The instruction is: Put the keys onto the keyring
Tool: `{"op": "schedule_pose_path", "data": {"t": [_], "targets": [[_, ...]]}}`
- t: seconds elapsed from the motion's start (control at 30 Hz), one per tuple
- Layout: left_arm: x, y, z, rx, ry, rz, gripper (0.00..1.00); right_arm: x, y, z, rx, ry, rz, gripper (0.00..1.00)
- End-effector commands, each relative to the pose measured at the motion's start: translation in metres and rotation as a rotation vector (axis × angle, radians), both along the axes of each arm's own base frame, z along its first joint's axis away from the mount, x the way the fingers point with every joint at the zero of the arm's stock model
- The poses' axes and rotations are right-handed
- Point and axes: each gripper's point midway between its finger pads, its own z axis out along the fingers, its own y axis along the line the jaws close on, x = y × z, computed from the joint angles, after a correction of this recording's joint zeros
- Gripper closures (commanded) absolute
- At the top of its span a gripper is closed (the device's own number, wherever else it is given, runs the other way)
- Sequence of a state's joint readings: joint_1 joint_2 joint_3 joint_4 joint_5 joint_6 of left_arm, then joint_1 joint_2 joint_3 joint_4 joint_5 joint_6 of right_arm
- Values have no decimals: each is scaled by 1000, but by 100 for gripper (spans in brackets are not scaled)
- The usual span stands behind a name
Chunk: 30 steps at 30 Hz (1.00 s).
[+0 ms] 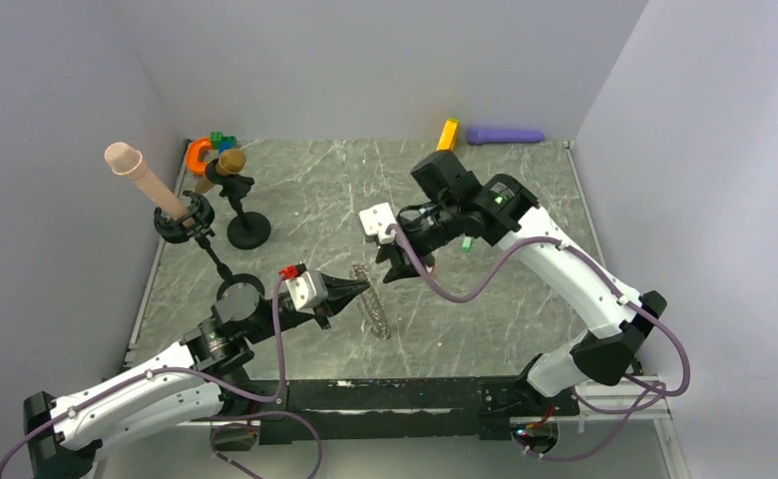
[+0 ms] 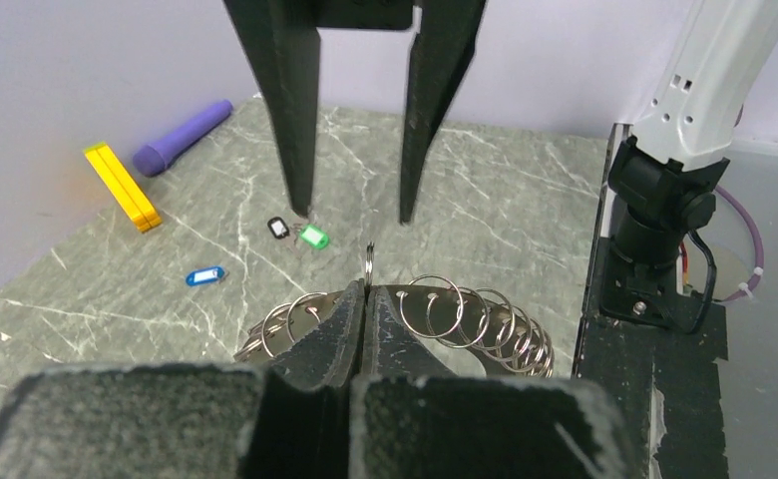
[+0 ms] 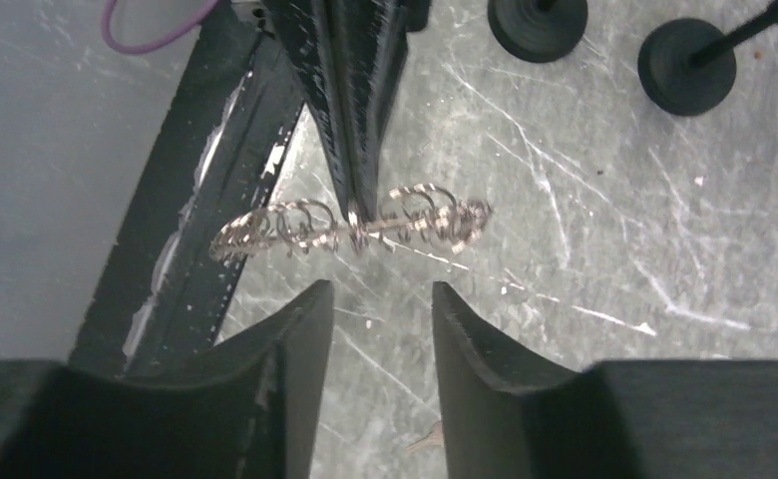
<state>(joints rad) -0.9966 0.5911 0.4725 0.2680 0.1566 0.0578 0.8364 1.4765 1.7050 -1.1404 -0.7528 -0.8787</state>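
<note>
The keyring (image 2: 465,317) is a floppy loop of silver rings. It hangs well above the marble table (image 1: 295,190) at mid-front, and the same keyring (image 1: 375,311) shows in the top view. My left gripper (image 2: 365,299) is shut on one of its rings; the left gripper (image 1: 363,285) reaches in from the left. In the right wrist view the keyring (image 3: 295,228) stretches sideways ahead of my right gripper (image 3: 380,299), which is open and holds nothing. Seen from above, the right gripper (image 1: 393,269) hovers close beside the ring. The black key (image 2: 279,228), green key (image 2: 313,236) and blue key (image 2: 205,275) lie on the table beyond.
A yellow block (image 1: 448,133) and a purple cylinder (image 1: 505,135) lie at the back wall. Black stands (image 1: 248,232) holding a beige rod (image 1: 141,172) crowd the left side. The black front rail (image 1: 415,394) runs along the near edge. Walls enclose three sides.
</note>
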Motion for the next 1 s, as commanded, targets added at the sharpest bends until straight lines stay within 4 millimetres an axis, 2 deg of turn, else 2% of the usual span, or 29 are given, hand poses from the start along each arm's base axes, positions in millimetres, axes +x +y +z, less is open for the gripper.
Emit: {"op": "schedule_pose_path", "data": {"t": [0.0,0.1,0.2,0.37,0.6,0.73,0.8,0.97], "targets": [[-7,5,31,-31,3,-15,100,5,-14,34,112,24,15,50],[-9,8,31,-20,3,-17,100,8,-24,46,135,9,37,46],[-11,9,31,-5,2,-24,100,1,-26,43,141,17,73,43],[-13,5,30,70,16,-46,100,-6,-10,33,128,19,91,42],[-14,-1,31,144,-5,-78,100,-16,9,31,124,8,135,47],[-19,1,30,71,-152,-102,100,-22,6,33,126,7,173,50],[-23,4,36,15,-240,-105,100,-24,2,31,116,4,182,50],[-26,3,39,-18,-263,-118,100,-32,-2,24,123,14,201,51]]}}
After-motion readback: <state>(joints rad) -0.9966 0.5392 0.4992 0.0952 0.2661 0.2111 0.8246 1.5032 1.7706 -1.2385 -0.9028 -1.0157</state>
